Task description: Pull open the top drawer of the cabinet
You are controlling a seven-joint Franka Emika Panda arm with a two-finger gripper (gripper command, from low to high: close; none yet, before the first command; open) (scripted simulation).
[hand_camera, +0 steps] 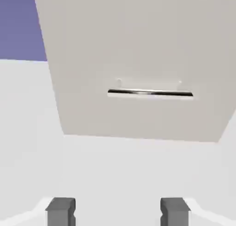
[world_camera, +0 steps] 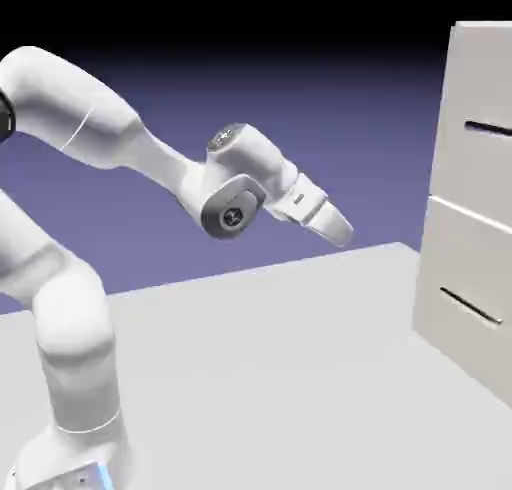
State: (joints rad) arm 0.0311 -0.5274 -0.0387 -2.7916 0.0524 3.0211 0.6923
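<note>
Jaws of the gripper [hand_camera: 118, 212] stand wide, nothing between the tips. Top drawer [world_camera: 478, 128]: closed, higher than the jaws and well apart from them, on the cabinet [world_camera: 432, 228]. Lower drawer [world_camera: 465, 288] faces the jaws in the hand view, its bar handle [hand_camera: 150, 94] untouched.

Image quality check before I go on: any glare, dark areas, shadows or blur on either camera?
Exterior view: top of the backdrop fades to black; the arm's white shell is washed out in places; cabinet runs off the right edge. Hand view: bright glint along the lower handle, pale tabletop nearly featureless; no strong blur in either.
</note>
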